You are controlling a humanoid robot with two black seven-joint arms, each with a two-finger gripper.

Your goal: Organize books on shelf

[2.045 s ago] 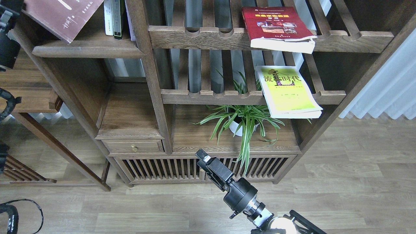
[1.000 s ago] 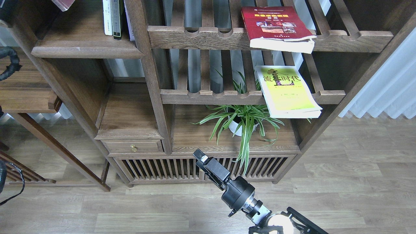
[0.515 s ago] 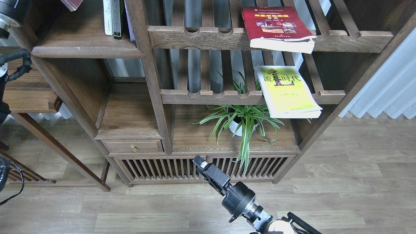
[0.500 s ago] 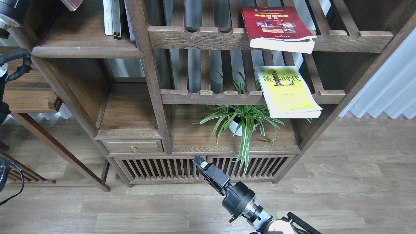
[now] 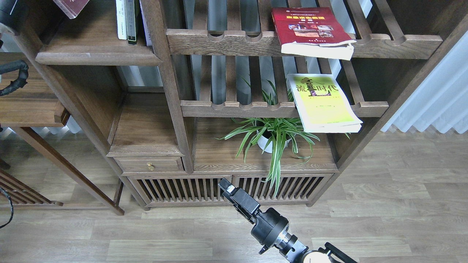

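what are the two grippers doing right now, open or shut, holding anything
Left gripper: out of view; only part of that arm shows at the left edge.
Right gripper: low in front of the bookcase, holding nothing; seen end-on, so open or closed cannot be told.

Red book [image 5: 310, 31] lies flat on the upper slatted rack [image 5: 226, 42], yellow-green book [image 5: 323, 104] on the lower rack [image 5: 234, 109], both overhanging the front rail. A maroon book [image 5: 71, 5] corner shows at top left above the plank shelf [image 5: 95, 54], where slim books [image 5: 128, 20] stand upright. Right gripper [image 5: 228, 188] hangs low before the cabinet slats, below the plant [image 5: 272, 133]; its fingers can't be told apart.
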